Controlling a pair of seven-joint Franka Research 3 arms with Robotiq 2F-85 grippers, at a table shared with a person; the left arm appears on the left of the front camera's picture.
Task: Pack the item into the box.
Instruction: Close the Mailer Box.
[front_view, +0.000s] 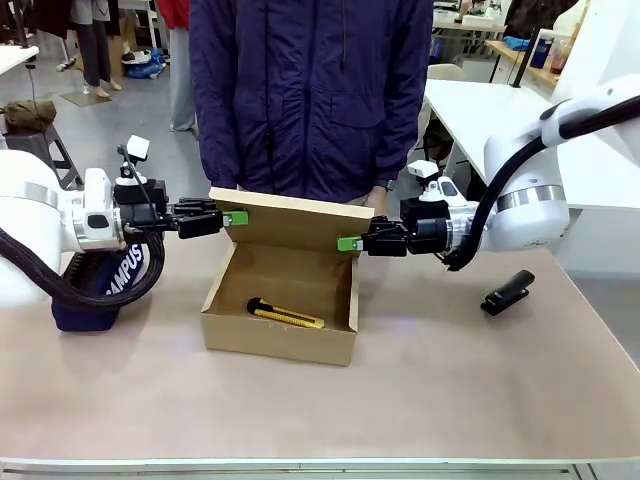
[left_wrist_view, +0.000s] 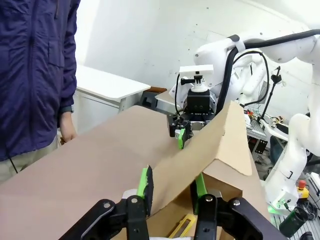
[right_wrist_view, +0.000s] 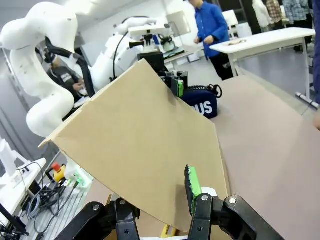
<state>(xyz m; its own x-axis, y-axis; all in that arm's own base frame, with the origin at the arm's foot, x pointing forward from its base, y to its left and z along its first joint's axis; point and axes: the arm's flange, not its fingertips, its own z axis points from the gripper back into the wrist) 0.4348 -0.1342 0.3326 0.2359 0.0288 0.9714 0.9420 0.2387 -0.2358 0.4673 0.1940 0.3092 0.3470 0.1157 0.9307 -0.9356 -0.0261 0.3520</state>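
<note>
At the far left of the pale counter (front_view: 450, 390), a navy fabric pencil case printed "CAMPUS" (front_view: 85, 300) lies just behind the left arm, out of the work. The left claw (front_view: 232, 218) is pinched tight on the left end of the flat brown flap lid (front_view: 295, 215), with a green pad (left_wrist_view: 146, 182) on each face of the cardboard. I judge this grip is meant to steer the lid over on its hinge. Below the lid stands the shallow rectangular brown cardboard box (front_view: 275, 342), open at the top. The slim yellow utility knife with black tip (front_view: 285, 316) lies flat on its floor near the front wall, with nothing else inside. Packing therefore looks done, and closing looks like the step in hand. A person in a dark blue jacket (front_view: 310, 90) stands behind the box. The right claw (front_view: 347, 243) holds the lid's right end, about half open, with one finger hidden behind the board, probably so both ends turn evenly. Well apart to the right, a small black stapler (front_view: 507, 291) rests on the counter.
</note>
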